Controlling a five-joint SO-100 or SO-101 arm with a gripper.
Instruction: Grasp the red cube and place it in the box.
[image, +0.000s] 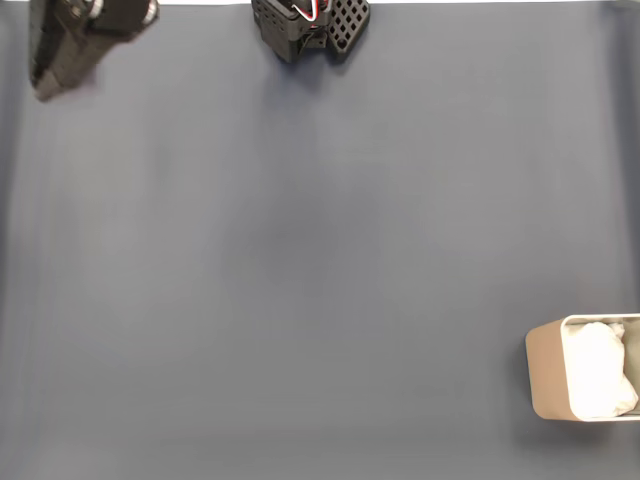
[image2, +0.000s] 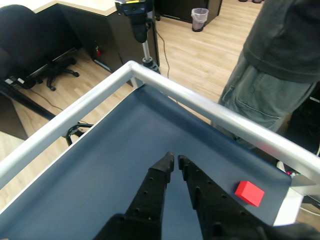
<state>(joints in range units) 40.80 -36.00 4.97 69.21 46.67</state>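
In the wrist view the red cube (image2: 249, 193) lies on the blue-grey table surface (image2: 125, 140), to the right of my gripper (image2: 175, 161) and apart from it. My two black perforated fingers (image2: 155, 187) stand nearly together with only a thin gap at the tips and nothing between them. In the fixed view the box (image: 545, 368) sits at the right edge near the bottom, beige with white wadding inside. Part of the arm (image: 310, 28) shows at the top edge of the fixed view.
A silver metal rail (image2: 200, 100) frames the table in the wrist view. A person in grey trousers (image2: 255, 105) stands just beyond the rail. A black office chair (image2: 30, 40) is at the left, and another dark device (image: 75, 40) sits at the fixed view's top left.
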